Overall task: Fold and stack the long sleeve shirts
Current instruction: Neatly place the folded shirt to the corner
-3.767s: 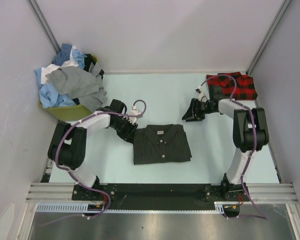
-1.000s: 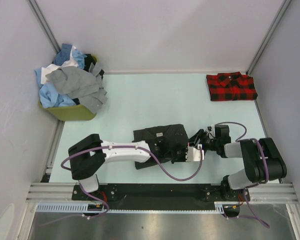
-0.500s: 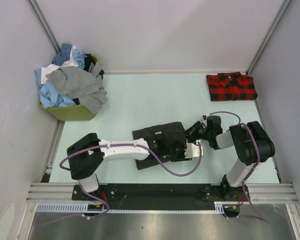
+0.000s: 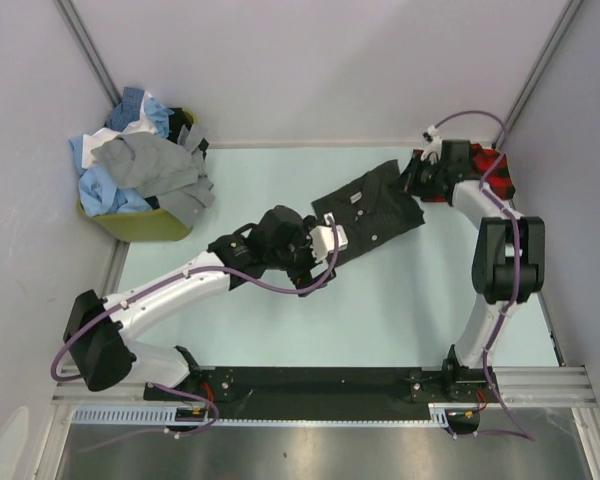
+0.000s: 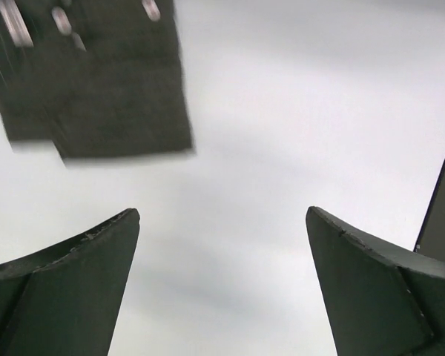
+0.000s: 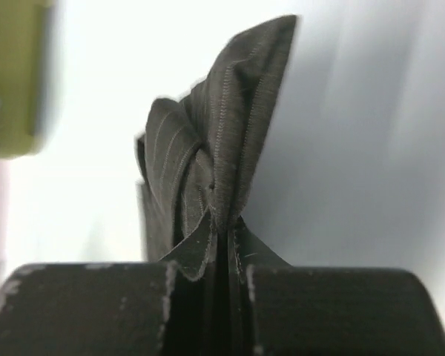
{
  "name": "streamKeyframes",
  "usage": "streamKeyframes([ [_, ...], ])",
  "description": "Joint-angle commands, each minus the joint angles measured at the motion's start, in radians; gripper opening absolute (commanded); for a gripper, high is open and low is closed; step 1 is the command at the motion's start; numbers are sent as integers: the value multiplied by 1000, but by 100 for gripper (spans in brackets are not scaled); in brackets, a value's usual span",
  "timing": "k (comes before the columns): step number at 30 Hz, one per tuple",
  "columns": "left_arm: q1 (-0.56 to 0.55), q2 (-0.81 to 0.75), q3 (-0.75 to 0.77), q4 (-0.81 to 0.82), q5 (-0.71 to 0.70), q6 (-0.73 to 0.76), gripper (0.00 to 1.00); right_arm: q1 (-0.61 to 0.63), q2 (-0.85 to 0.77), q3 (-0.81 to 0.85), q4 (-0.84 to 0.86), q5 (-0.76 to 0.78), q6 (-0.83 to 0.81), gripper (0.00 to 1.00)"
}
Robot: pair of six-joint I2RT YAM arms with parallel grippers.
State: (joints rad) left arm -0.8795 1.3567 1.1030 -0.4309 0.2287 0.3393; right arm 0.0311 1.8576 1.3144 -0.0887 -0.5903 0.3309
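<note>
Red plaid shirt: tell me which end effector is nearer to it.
Right. The right end effector, shut on the charcoal shirt, hangs at the left edge of the plaid shirt; the left end effector, open, is farther left, mid-table.

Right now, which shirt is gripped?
The dark pinstriped shirt, pinched by the right gripper; the plaid one lies free, the other shirts sit heaped in the bin.

A robot lab cell: plain grey panels (image 4: 330,60) on aluminium struts (image 4: 85,50) box in a pale table (image 4: 280,190), with left arm (image 4: 170,288) and right arm (image 4: 505,260) bolted to 1 black base plate (image 4: 320,385).
</note>
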Motion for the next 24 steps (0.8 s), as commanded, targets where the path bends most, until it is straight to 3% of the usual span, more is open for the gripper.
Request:
streamKeyframes([
  [1,19,-54,-41,-74,-32,-16,99,-88,194,349,-341,63,-328,0],
  [7,37,-102,-51,-83,-51,15,99,-151,442,910,-566,86,-487,0],
  [10,45,-113,-81,-74,-61,20,99,-157,501,1089,-640,107,-541,0],
  [15,57,-126,-106,-49,-63,13,99,-149,485,1171,-657,165,-648,0],
  [24,63,-153,-152,-23,-72,21,99,-132,345,1086,-634,248,-687,0],
])
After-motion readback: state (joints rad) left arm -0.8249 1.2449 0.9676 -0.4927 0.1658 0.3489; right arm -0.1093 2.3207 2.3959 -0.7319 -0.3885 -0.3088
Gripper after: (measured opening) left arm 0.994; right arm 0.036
